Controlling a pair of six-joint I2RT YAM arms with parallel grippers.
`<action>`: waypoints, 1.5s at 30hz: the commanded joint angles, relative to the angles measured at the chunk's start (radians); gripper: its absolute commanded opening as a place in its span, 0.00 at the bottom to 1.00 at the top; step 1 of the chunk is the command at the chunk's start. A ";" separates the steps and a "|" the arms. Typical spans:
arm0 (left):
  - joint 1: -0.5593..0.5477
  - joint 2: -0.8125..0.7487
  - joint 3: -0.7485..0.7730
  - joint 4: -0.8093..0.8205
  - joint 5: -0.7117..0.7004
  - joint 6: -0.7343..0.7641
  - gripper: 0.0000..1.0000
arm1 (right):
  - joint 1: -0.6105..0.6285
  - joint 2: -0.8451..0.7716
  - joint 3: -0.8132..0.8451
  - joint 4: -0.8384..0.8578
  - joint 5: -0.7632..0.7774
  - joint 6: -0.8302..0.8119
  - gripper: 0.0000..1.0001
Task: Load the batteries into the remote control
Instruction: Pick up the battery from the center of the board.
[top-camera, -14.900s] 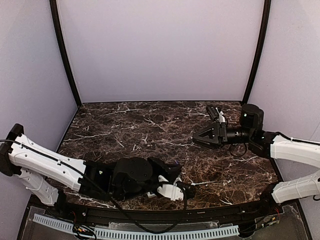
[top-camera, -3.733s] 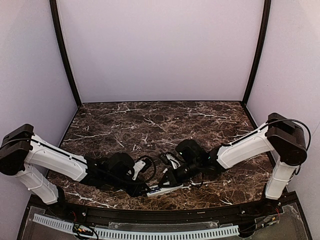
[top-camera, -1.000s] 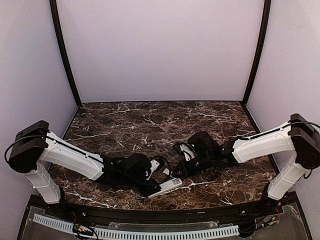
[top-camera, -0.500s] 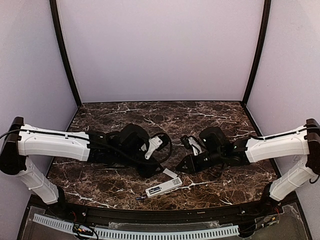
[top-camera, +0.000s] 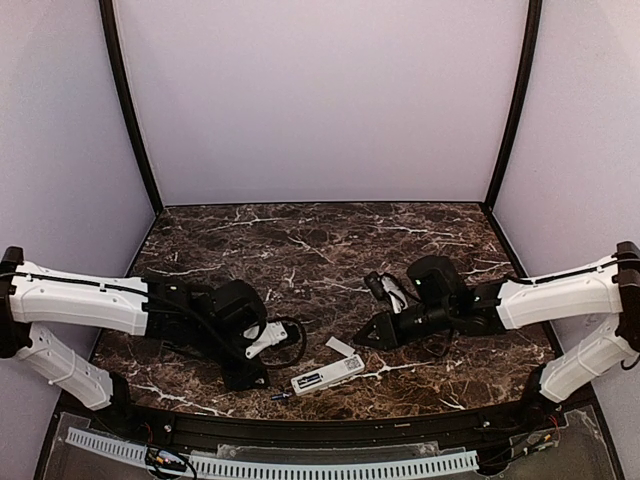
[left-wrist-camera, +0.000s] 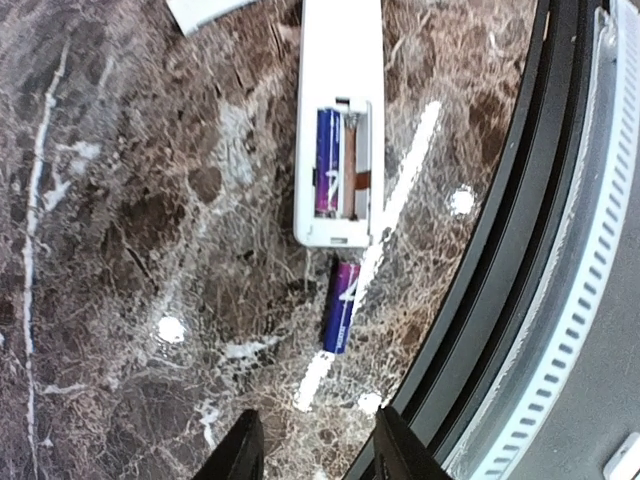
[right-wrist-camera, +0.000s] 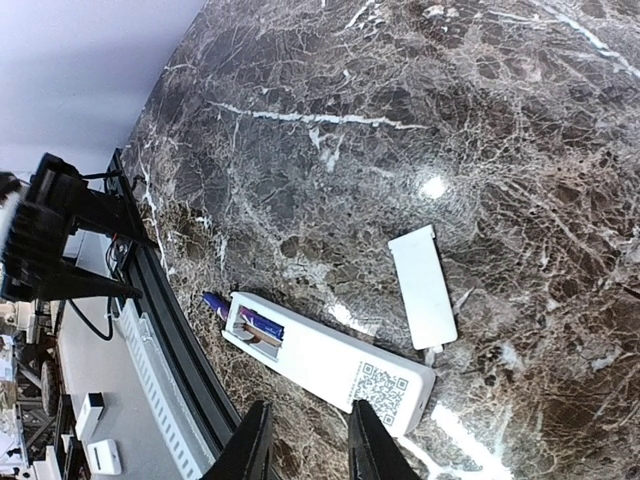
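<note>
The white remote control (top-camera: 328, 374) lies back-up near the table's front edge, its recess open. One blue-purple battery (left-wrist-camera: 328, 162) sits in the recess, also seen in the right wrist view (right-wrist-camera: 258, 323). The second battery (left-wrist-camera: 341, 306) lies loose on the table just off the remote's recess end (top-camera: 280, 397) (right-wrist-camera: 214, 300). My left gripper (top-camera: 250, 380) (left-wrist-camera: 315, 460) is open and empty, a little left of the loose battery. My right gripper (top-camera: 363, 340) (right-wrist-camera: 308, 450) is open and empty, above and just right of the remote (right-wrist-camera: 330, 362) (left-wrist-camera: 340, 120).
The small white cover plate (top-camera: 342, 347) (right-wrist-camera: 424, 286) lies beside the remote's far end; its corner shows in the left wrist view (left-wrist-camera: 205, 10). The black front rail (left-wrist-camera: 520, 250) and the white slotted strip (top-camera: 270, 466) run just beyond the loose battery.
Both grippers have let go of the remote, which now lies alone on the table. My left arm swung from behind the remote to its left, near the front edge. The right arm is lower than it was at first.
</note>
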 joint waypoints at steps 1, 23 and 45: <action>-0.036 0.118 0.068 -0.127 -0.007 0.072 0.37 | -0.032 -0.044 -0.034 0.032 -0.017 -0.005 0.26; -0.065 0.250 0.055 0.053 -0.014 0.211 0.26 | -0.068 -0.032 -0.056 0.035 -0.046 -0.019 0.25; -0.081 0.310 0.047 0.028 -0.020 0.190 0.10 | -0.111 -0.004 -0.051 0.030 -0.072 -0.036 0.24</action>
